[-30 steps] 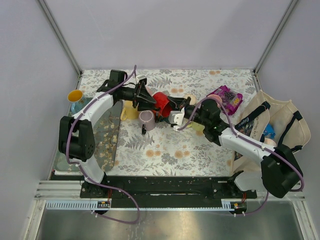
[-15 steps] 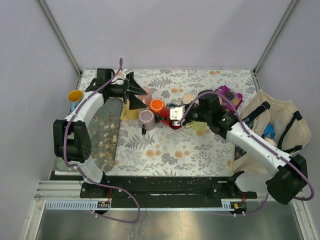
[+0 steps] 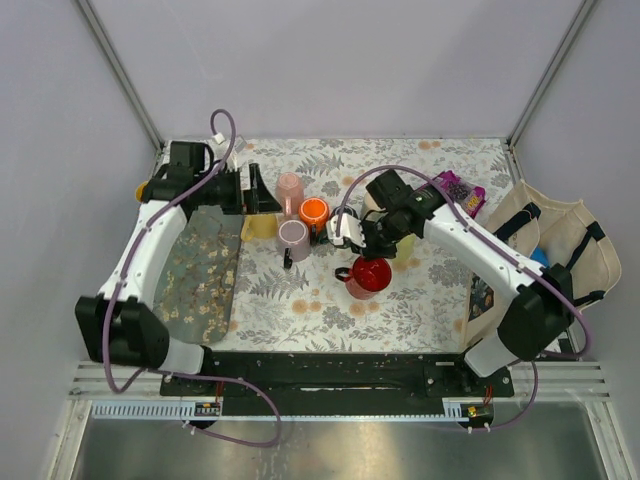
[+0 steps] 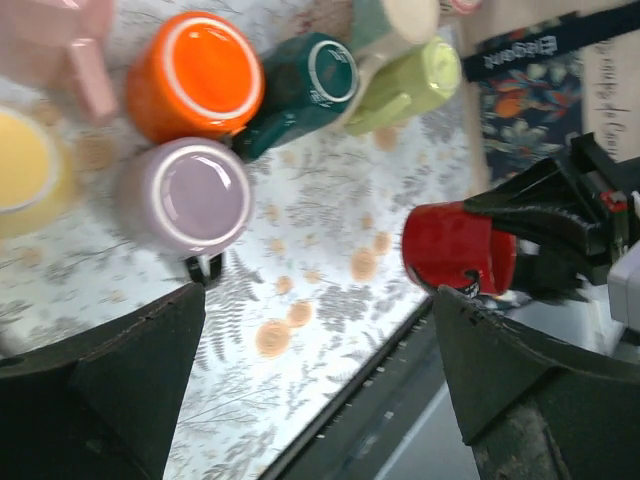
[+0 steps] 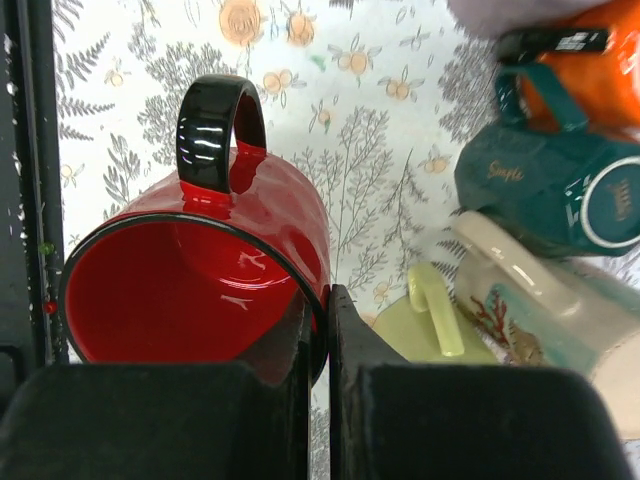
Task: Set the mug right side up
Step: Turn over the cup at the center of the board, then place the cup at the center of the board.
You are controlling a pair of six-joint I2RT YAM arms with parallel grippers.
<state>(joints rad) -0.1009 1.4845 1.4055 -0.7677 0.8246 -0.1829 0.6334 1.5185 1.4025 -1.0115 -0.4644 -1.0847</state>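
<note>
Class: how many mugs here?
8: red mug in right hand; pink mug, orange mug, teal mug, cream mug, lime mug, lilac mug, yellow mug clustered mid-table; more may be hidden.

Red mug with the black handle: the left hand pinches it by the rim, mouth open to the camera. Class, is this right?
One error: the right hand, not the left, pinches the red mug by the rim, as the right wrist view shows. The left hand is open, holding nothing. The rest stands.
</note>
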